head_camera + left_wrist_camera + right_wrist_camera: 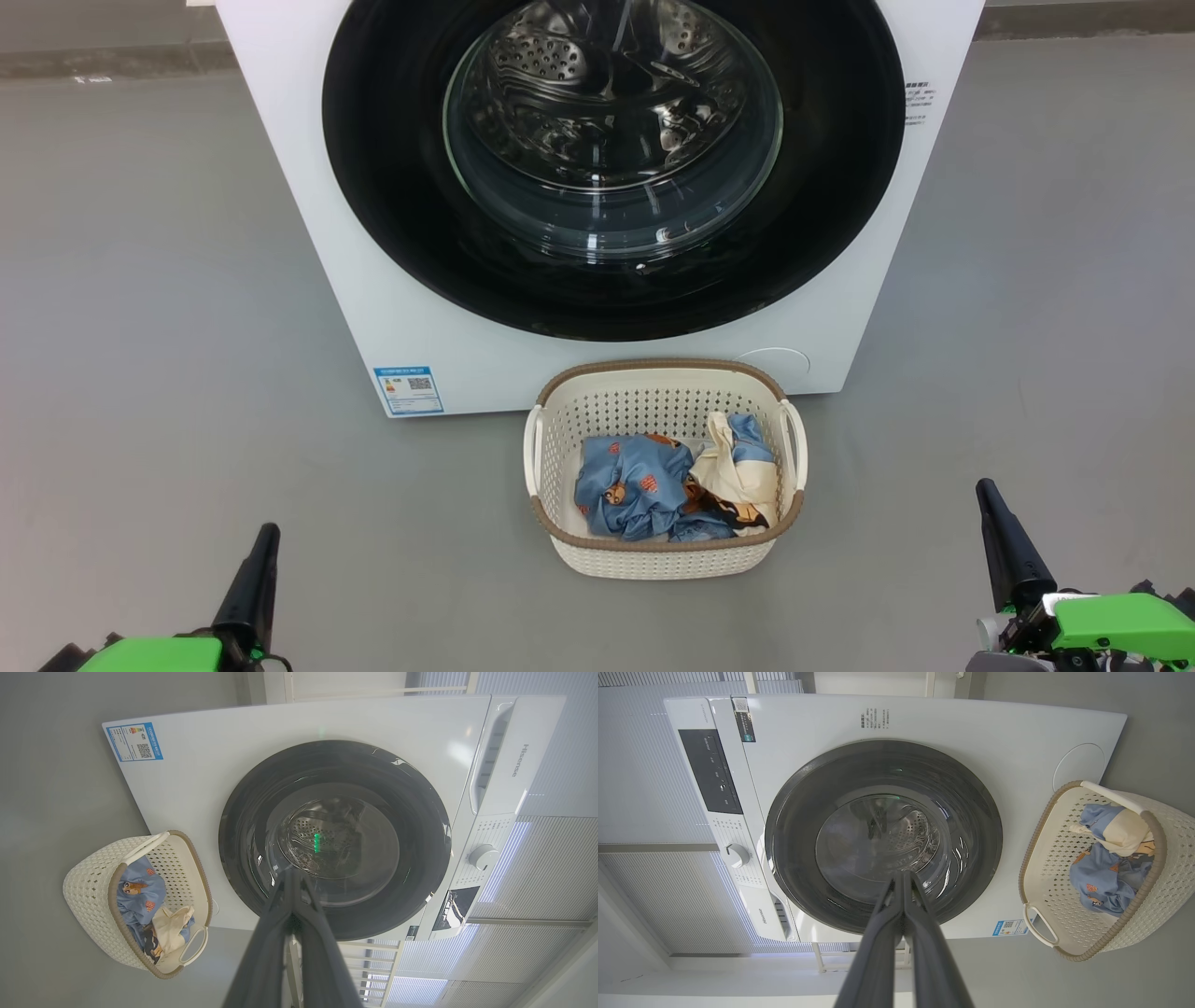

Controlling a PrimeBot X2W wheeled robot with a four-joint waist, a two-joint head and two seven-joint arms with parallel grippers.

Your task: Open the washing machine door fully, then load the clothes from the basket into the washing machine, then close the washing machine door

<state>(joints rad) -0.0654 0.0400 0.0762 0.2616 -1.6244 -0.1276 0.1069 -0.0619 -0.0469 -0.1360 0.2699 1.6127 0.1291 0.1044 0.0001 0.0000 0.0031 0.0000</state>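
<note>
The white washing machine (392, 280) stands straight ahead, its round black door (392, 187) closed flat against the front, glass window (611, 131) showing the steel drum. On the floor before it sits the cream basket (665, 562) holding the light blue and cream clothes (644, 485). My left gripper (266, 534) is shut at the lower left, well short of the basket. Shut too, my right gripper (985, 490) sits at the lower right. Both wrist views look at the door (243, 858) (794, 858) along closed fingers (292, 877) (903, 877).
Grey floor (140, 327) lies open on both sides of the machine and basket. A blue label sticker (408, 389) marks the machine's lower left corner. Its control panel and dial (483, 856) are at the top, with white slatted walls behind.
</note>
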